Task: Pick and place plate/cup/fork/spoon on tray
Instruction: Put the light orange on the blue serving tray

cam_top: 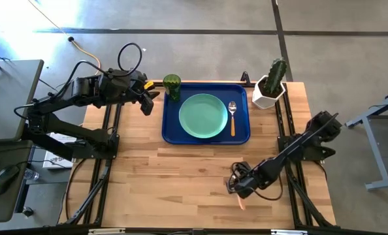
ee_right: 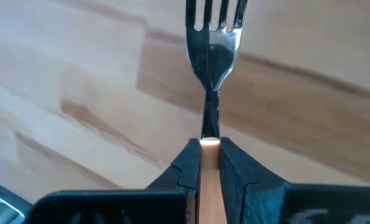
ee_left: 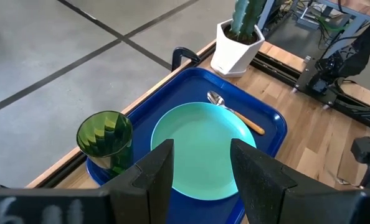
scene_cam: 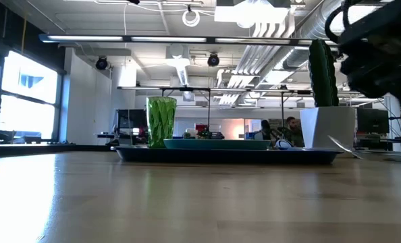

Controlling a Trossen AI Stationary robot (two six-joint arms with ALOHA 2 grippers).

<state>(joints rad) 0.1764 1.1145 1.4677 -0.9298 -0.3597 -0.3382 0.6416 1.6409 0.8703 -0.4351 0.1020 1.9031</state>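
The dark-blue tray (cam_top: 171,134) lies at the table's far middle. The mint-green plate (cam_top: 203,115) rests flat on it. The spoon (cam_top: 232,116) lies on the tray to the plate's right. The green cup (cam_top: 172,86) stands upright in the tray's far left corner and also shows in the low view (scene_cam: 161,121). My left gripper (ee_left: 200,168) is open and empty, beside the tray's left edge (cam_top: 145,101). My right gripper (cam_top: 240,186) is near the table's near right, shut on the fork (ee_right: 213,37). My right gripper pinches the fork's orange handle (ee_right: 209,149) between its two fingers, close to where the handle meets the metal neck. The tines (ee_right: 215,15) point ahead, away from the wrist. The handle's free end (cam_top: 241,203) sticks out toward the table's near edge. Whether the fork is clear of the table does not show.
A white pot with a green cactus (cam_top: 271,85) stands at the table's far right, just off the tray's far right corner. Bare wood stretches between the tray and the near edge (cam_top: 181,183). Black clamps sit at the far edge.
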